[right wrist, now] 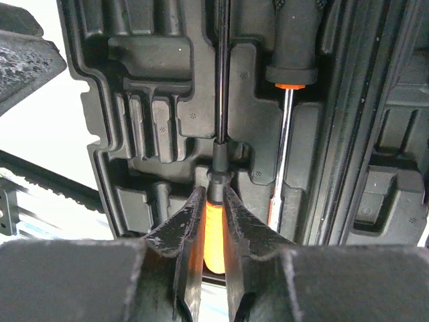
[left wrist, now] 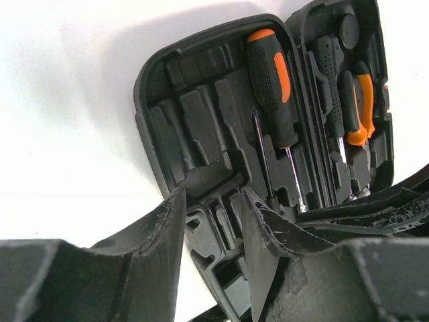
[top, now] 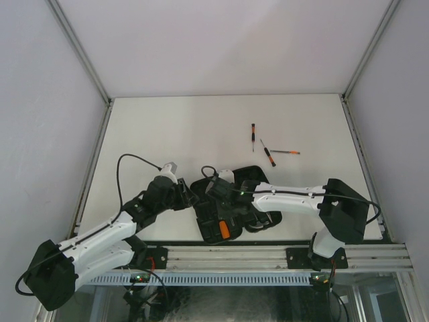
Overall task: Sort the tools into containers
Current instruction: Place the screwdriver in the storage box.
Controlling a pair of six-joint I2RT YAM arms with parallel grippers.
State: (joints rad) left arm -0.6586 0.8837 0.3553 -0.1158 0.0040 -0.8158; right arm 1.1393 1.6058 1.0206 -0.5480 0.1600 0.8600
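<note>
Over the open case (left wrist: 194, 114), the right gripper (right wrist: 214, 194) pinches a screwdriver (right wrist: 213, 235) by its orange handle, likely next to seat it level in a slot and release; the left gripper (left wrist: 213, 194) straddles the case's edge, jaws apart, hold unclear.

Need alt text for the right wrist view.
Right gripper, jaws shut on the orange handle of a thin screwdriver, its dark shaft pointing away over the moulded slots of the open black case. A larger screwdriver with a black handle and orange collar lies in a slot at picture right.
</note>
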